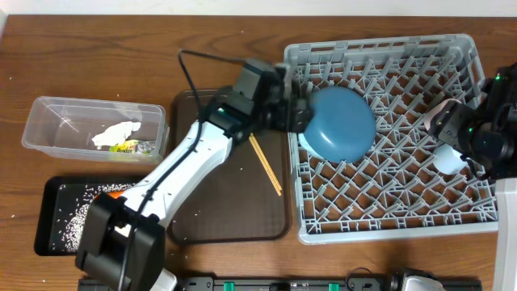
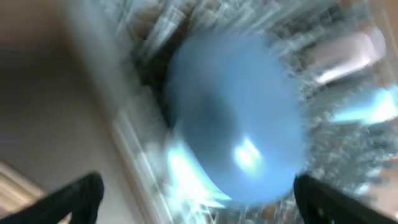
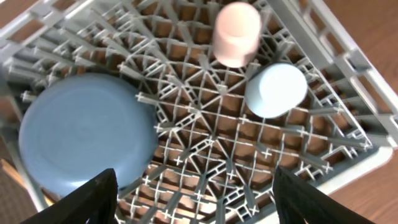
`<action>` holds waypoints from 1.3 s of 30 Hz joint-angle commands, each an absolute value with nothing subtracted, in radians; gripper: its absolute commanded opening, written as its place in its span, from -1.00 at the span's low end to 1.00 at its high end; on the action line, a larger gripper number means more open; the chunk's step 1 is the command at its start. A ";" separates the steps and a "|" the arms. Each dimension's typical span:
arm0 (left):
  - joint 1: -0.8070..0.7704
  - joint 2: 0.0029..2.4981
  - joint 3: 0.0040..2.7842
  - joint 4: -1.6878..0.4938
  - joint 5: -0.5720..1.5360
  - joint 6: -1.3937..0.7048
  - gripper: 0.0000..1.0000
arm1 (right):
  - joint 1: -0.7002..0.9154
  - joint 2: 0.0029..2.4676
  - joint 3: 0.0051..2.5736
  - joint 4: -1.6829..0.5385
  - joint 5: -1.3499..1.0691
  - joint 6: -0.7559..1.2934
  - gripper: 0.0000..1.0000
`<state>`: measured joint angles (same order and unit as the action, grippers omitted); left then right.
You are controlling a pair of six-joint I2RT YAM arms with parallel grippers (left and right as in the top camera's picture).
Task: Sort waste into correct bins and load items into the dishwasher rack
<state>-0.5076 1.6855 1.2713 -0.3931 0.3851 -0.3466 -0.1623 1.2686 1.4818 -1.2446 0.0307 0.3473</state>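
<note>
Operator: What sits nearest the front of the bench point(image 1: 97, 48)?

Spotter: Front-left of the dishwasher rack point(image 1: 404, 194), well apart from it, you have the black tray point(image 1: 44, 198). Rice grains point(image 1: 71, 225) are scattered in it and the carrot point(image 1: 113, 192) lies at its rack-side end. Behind that, also well left of the rack, the clear tub point(image 1: 40, 121) holds the white napkin point(image 1: 117, 132) and the printed wrapper point(image 1: 127, 148). The brown serving tray point(image 1: 234, 202) lies just beside the rack's left wall, with the chopsticks point(image 1: 265, 164) on it.

Operator: And the tools?

Spotter: Your left tool point(image 1: 297, 111) is at the rack's left wall, fingers spread wide and facing the dark blue plate point(image 1: 339, 123), which rests in the rack's left half. Your wrist view there is too blurred to tell whether a finger touches the plate. Your right tool point(image 3: 196, 202) hangs over the rack's right side, released, with nothing between its fingers. Below it the pale blue cup point(image 3: 275, 90) and the pink cup point(image 3: 236, 34) stand just beside each other near the rack's right wall.
</note>
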 commanded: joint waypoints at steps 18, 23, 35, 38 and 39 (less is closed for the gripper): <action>-0.240 1.465 1.274 -1.065 -0.034 -0.454 0.96 | 0.435 1.390 1.483 -0.993 -0.297 0.106 0.11; -0.157 1.271 1.274 -1.131 -0.034 -0.454 0.96 | 0.641 1.573 1.483 -0.866 -0.014 0.228 -0.05; -0.072 1.024 1.274 -1.211 -0.046 -0.450 0.96 | 0.719 1.989 1.483 -0.730 -0.091 0.333 -0.65; -0.072 1.026 1.274 -1.230 -0.046 -0.447 0.96 | 0.728 2.040 1.483 -0.709 -0.098 0.333 -0.78; -0.072 1.028 1.274 -1.233 -0.046 -0.447 0.96 | 0.731 2.053 1.483 -0.706 -0.098 0.334 -0.82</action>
<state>-0.0784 1.0229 1.2686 -1.2224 -0.0303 -0.4450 0.7105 2.0235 1.4818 -0.7139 -0.0788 0.3138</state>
